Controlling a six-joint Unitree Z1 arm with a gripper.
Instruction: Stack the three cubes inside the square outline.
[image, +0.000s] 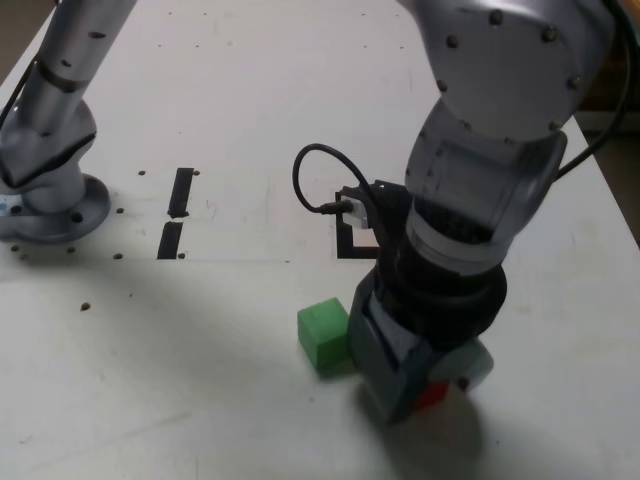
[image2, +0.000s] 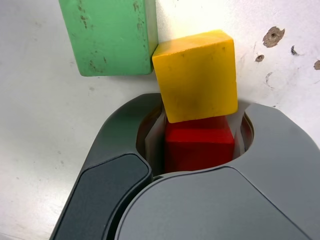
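now | hand (image2: 200, 145) grips red cube (image2: 199, 142) | yellow cube (image2: 196, 75), green cube (image2: 110, 35) seemingly touching

Robot lab: drilled white tabletop (image: 250, 90), taped marks (image: 180, 192).

Cubes (image2: 195, 75) beside square outline (image: 347, 240)

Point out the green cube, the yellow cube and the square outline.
green cube (image: 323, 325): exterior view, top face.
yellow cube (image2: 196, 75): wrist view, facing side.
square outline (image: 346, 243): exterior view, visible black corner.
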